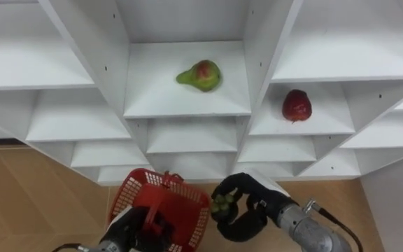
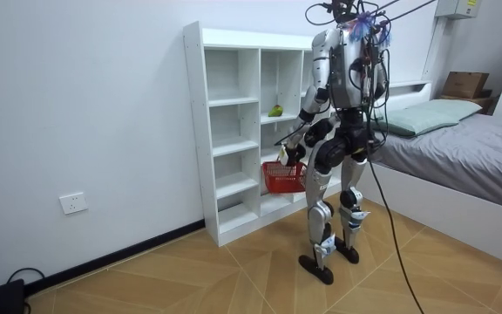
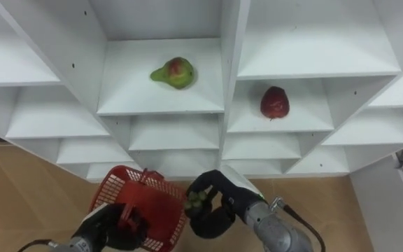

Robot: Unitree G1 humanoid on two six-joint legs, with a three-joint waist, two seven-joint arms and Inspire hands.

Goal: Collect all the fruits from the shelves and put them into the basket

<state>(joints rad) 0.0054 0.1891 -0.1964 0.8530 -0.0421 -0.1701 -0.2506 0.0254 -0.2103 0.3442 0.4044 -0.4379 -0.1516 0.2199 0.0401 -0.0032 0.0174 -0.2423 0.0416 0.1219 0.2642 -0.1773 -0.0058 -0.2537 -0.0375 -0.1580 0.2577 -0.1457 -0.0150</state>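
my right hand, low in the frame and right of centre, is curled round a small green fruit, held just beside the right rim of the red basket. my left hand, at the lower left, is clamped on the basket's handle. up in the white closet, a green pear lies on the centre shelf. a red apple sits one compartment to the right, slightly lower. i stand facing the closet.
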